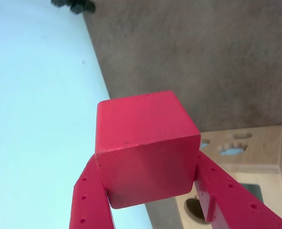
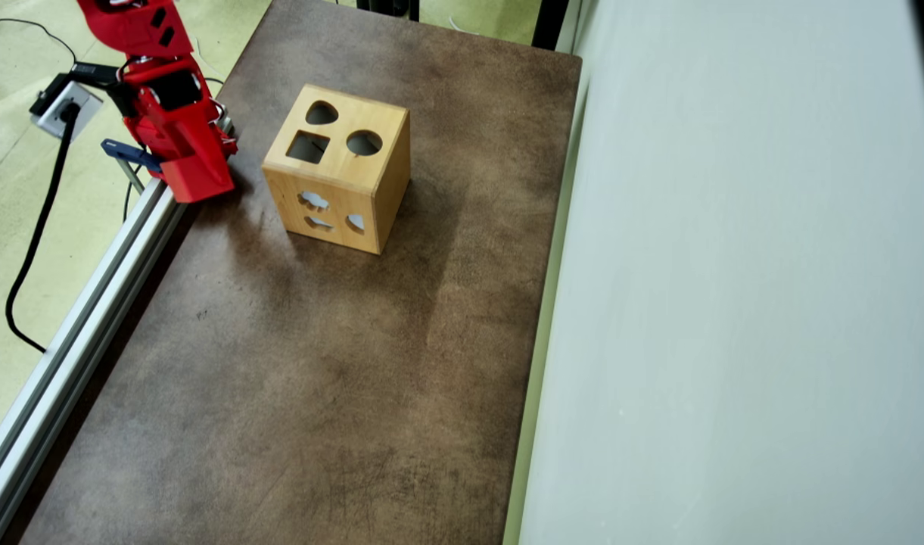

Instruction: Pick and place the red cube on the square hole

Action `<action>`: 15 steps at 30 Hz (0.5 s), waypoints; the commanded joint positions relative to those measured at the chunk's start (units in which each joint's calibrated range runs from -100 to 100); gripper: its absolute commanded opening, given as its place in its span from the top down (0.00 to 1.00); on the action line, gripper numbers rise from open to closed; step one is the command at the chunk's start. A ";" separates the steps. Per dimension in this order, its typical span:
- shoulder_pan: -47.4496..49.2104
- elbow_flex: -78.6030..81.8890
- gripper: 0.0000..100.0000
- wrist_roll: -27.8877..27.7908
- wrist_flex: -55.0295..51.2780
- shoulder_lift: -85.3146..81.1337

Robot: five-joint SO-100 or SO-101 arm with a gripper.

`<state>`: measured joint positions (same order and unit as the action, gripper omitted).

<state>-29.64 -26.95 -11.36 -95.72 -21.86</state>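
Gripping the red cube (image 1: 143, 148) by two opposite lower sides, the tool (image 1: 150, 200) is closed on it above the table (image 2: 318, 363). Small, rigid, smooth-painted, likely light; the square hole (image 2: 308, 147) waits apart.

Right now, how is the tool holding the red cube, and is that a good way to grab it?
Yes. The tool pinches the cube on two opposite flat side faces, one finger on each side. Flat parallel faces give the fingers an even grip, so the cube sits straight.
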 commanded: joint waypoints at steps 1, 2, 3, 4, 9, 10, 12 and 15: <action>5.28 -1.49 0.92 2.20 -1.54 -2.72; 6.76 -1.49 0.92 2.64 -2.03 -2.72; 8.10 -1.49 0.92 2.88 -2.19 -2.72; 9.29 -1.49 0.92 3.08 -2.19 -2.72; 15.45 -1.49 0.92 3.13 -2.19 -2.81; 16.87 -1.40 0.92 3.17 -2.27 -2.81; 19.76 -1.31 0.92 3.86 -2.35 -2.81; 23.03 -1.31 0.92 5.71 -2.35 -2.81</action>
<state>-10.10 -26.95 -7.25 -97.34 -22.63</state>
